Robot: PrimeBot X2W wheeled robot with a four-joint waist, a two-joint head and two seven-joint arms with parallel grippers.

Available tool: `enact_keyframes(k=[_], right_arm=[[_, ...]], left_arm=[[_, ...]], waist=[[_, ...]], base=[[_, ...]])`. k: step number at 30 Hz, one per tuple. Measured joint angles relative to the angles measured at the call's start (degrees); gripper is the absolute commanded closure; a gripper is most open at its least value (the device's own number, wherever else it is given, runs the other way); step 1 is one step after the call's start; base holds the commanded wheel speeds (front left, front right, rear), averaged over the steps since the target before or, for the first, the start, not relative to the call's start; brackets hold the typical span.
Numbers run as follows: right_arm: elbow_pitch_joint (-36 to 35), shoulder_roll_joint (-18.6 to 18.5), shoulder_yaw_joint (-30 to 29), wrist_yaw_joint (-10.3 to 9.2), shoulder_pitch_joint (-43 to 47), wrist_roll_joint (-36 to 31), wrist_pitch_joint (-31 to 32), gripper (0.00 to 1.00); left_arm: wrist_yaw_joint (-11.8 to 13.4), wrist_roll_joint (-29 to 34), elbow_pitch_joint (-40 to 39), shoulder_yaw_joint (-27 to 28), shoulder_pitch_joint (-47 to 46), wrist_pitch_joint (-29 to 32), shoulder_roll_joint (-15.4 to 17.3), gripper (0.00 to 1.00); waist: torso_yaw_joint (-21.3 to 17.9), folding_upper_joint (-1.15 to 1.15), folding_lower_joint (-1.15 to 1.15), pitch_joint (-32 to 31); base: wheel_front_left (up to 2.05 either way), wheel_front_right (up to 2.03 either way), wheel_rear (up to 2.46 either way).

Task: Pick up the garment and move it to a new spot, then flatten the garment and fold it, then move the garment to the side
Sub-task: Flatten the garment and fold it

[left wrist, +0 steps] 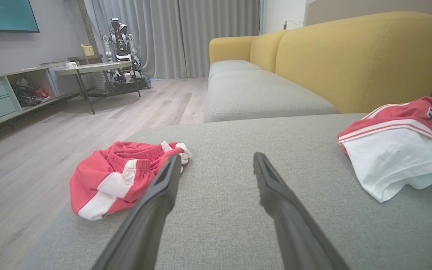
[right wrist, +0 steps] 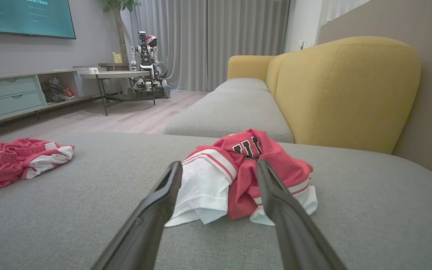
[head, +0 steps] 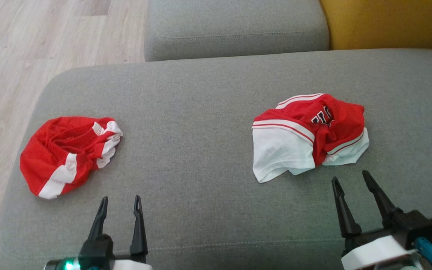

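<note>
The crumpled jersey lies bunched on the right half of the grey sofa seat, red mesh heaped over a white layer, its lettering half buried in the folds. I take it as the garment to move, though that is only my reading. A second red-and-white piece, the shorts, sits well apart near the seat's left edge, and picking the wrong one is the first risk. The right pincer hovers just short of the jersey's near hem, fingers spread wide and holding nothing. The left pincer is likewise spread and empty, over bare fabric between the two pieces and nearer the shorts.

What worries me most is the grab itself. The jersey is layered, so a shallow pinch may catch only the white flap nearest me and drag the rest behind it like a rope. It could also lift one layer and leave the heap more twisted for flattening. If I go too deep, the fingertips could dig into the cushion's weave and snag it. I cannot tell where the collar or shoulders are under the bunching, so any corner I choose is a guess, and a bad choice makes the fold lopsided. The mesh looks slippery and may slide out mid-carry. On the left, the seat rounds off toward the wooden floor, so a careless sweep there could push the shorts overboard.
</note>
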Motion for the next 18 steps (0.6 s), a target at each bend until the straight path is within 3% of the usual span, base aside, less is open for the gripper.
enact_keyframes(k=[13,18], right_arm=[[0.08,0.01,0.23,0.00,0.00,-0.18,0.00,0.00],[0.01,0.00,0.86,0.00,-0.05,-0.42,0.00,0.00]], left_arm=[[-0.54,0.27,0.63,0.18,0.00,0.00,-0.68,0.00],[-3.30,-0.46,2.79,-0.02,-0.42,0.00,-0.84,0.00]], waist=[[-0.32,0.00,0.00,-0.30],[-0.39,0.00,0.00,0.29]], base=[[0.00,0.00,0.00],[0.00,0.00,0.00]])
